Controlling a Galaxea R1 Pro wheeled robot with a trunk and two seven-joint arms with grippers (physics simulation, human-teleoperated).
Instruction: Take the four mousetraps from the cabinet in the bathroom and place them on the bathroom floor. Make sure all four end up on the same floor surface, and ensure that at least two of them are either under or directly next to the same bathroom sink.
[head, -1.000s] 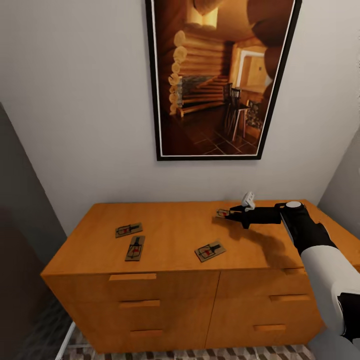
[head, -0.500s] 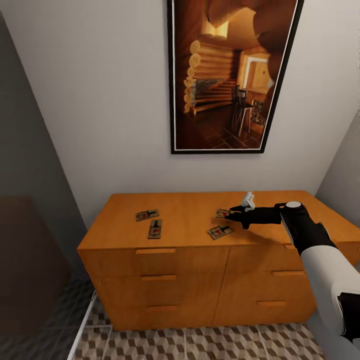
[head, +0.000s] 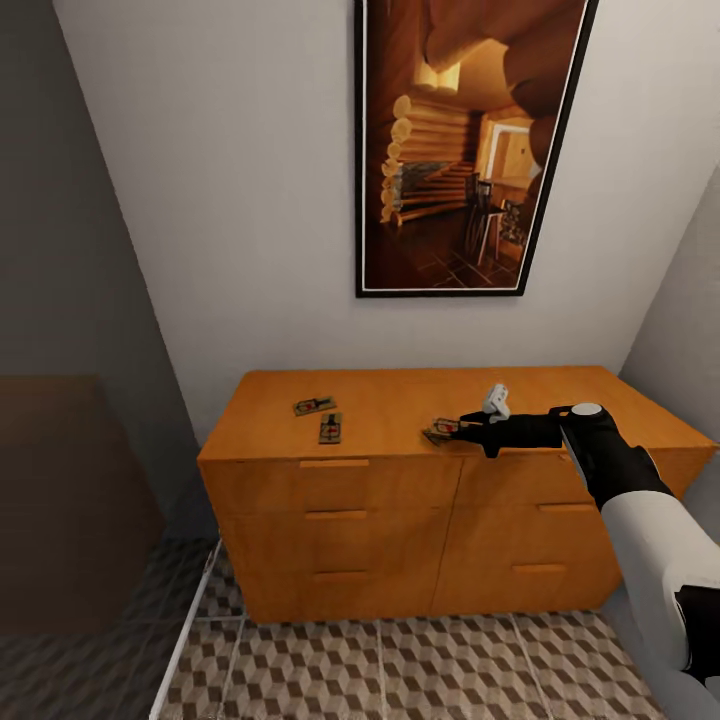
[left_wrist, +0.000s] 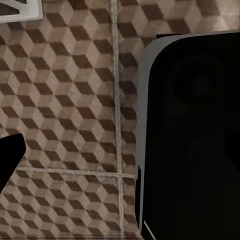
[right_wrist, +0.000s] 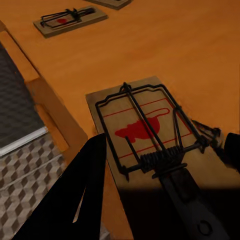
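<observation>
the right arm had a white forearm shell, a black wrist section with a white round cap, and a black end effector.

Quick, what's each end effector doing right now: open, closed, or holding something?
Left end effector: cannot be told.
Right end effector: closed on a mousetrap.

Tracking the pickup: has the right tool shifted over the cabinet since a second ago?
Yes. The right tool has drawn back toward the cabinet's front edge.
</observation>
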